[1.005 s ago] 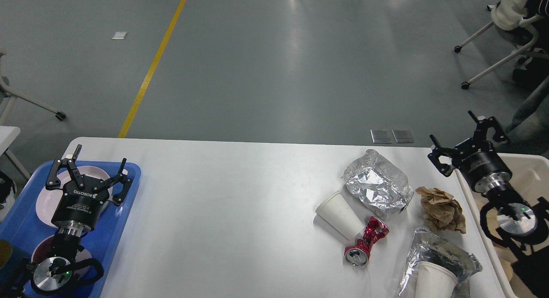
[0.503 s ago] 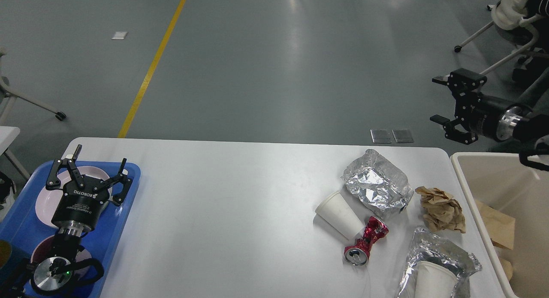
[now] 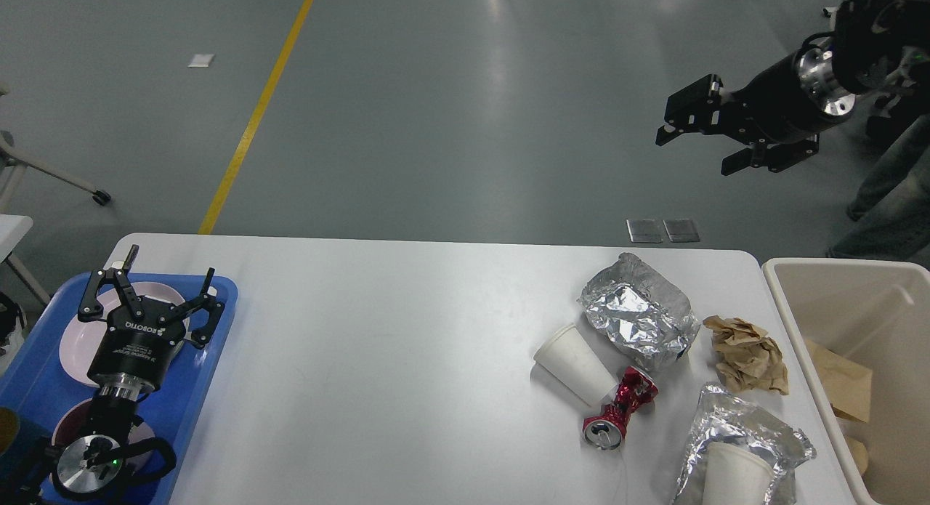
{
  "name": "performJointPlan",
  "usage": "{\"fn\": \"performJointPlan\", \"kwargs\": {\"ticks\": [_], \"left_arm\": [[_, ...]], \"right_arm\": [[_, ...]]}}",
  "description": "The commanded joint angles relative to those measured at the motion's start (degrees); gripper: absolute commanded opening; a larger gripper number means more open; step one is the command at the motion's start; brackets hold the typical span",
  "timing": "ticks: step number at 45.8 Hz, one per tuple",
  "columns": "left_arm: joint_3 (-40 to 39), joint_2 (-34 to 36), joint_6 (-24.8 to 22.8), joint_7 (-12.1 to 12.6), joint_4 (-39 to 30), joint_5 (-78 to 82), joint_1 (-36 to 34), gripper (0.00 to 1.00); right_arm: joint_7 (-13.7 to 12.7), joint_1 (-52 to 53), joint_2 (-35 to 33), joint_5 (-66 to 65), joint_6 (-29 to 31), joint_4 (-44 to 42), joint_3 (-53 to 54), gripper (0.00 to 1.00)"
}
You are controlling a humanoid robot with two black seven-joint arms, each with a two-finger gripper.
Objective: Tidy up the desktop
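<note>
Worktop (image 3: 407, 330) litter sits clustered toward your right edge: foil wraps (image 3: 636, 312), paper cups (image 3: 574, 363), a crushed red can (image 3: 617, 410). Your right gripper (image 3: 697, 142), fingers spread and empty, hangs beyond the far right corner, nearer by far; the left gripper (image 3: 149, 291), also spread, hovers over the blue tray (image 3: 211, 360).

Large white desktop (image 3: 378, 360) with rounded corners, smooth and level, littered at its right end.

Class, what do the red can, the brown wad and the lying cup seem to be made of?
Red can: thin metal, likely aluminium; glossy, crushed at the waist. Brown wad: matte paper, sharply crumpled. Cup: probably white paper, matte and smooth.
</note>
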Motion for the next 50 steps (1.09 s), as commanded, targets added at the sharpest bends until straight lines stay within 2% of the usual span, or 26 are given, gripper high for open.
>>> {"fn": "performJointPlan", "kwargs": {"ticks": [1,7,15,20,28,38,42,47,50], "left_arm": [[0.0,0.03,0.0,0.0,0.0,0.0,0.0,0.97],[0.0,-0.06,0.0,0.0,0.01,0.0,0.0,0.97],[0.0,0.03,0.0,0.0,0.01,0.0,0.0,0.97],[0.0,0.03,0.0,0.0,0.01,0.0,0.0,0.97],[0.0,0.03,0.0,0.0,0.01,0.0,0.0,0.97],[0.0,0.03,0.0,0.0,0.01,0.0,0.0,0.97],[0.0,0.03,0.0,-0.09,0.01,0.0,0.0,0.97],[0.0,0.03,0.0,0.0,0.01,0.0,0.0,0.97],[0.0,0.03,0.0,0.0,0.01,0.0,-0.09,0.97]], "right_arm": [[-1.49,5.29,3.59,-0.14,4.61,3.65,-3.15,1.0],[-6.94,11.97,6.05,0.04,5.06,12.78,-3.85,1.0],[-11.07,22.43,5.09,0.92,4.0,28.95,-4.02,1.0],[-13.62,26.82,2.19,1.18,3.47,36.08,-3.76,1.0],[-13.62,28.06,0.43,1.18,3.56,39.51,-5.07,1.0],[-13.19,28.06,0.25,2.67,1.63,39.78,-7.54,0.98],[-10.91,27.8,0.07,3.82,0.22,40.04,-8.86,0.96],[-4.05,27.27,0.07,3.82,-1.97,40.66,-10.87,0.96],[-3.34,26.31,0.34,3.82,-3.64,40.66,-11.93,0.96]]}}
